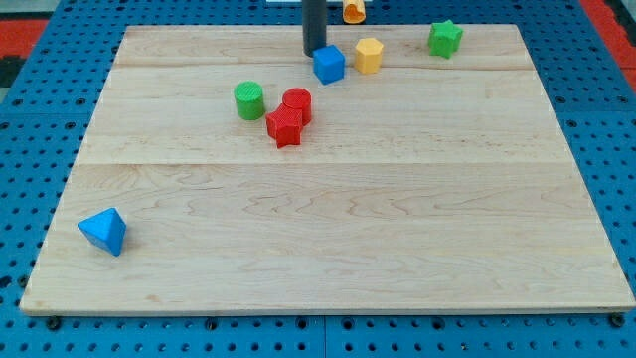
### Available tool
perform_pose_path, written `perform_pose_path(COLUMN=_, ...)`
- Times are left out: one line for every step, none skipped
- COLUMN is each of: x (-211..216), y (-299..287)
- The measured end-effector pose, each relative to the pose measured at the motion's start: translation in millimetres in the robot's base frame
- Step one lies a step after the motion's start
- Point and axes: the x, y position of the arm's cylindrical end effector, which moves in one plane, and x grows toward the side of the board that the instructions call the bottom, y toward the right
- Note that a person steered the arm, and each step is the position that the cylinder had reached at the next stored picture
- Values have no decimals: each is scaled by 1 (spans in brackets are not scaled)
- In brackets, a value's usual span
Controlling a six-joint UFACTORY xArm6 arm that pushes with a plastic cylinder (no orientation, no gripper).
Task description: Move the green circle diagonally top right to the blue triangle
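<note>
The green circle (pixel 249 100) is a short cylinder standing in the upper middle of the wooden board (pixel 328 239). The blue triangle (pixel 104 231) lies far off at the board's lower left corner. My tip (pixel 314 52) is the lower end of a dark rod near the view's top centre. It stands right beside the upper left of a blue cube (pixel 329 64), well to the upper right of the green circle and apart from it.
A red cylinder (pixel 296 102) and a red star (pixel 284 126) touch each other just right of the green circle. A yellow hexagon (pixel 369 55) sits right of the blue cube. A green star (pixel 445 39) lies at the top right. An orange block (pixel 354 11) sits at the top edge.
</note>
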Motion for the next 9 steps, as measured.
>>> perform_pose_path(x=20, y=-8)
perform_pose_path(x=42, y=-103)
perform_pose_path(x=93, y=-94)
perform_pose_path(x=110, y=-116)
perform_pose_path(x=128, y=-122)
perform_pose_path(x=127, y=-129)
perform_pose_path(x=115, y=-126)
perform_pose_path(x=97, y=-70)
perform_pose_path(x=140, y=-60)
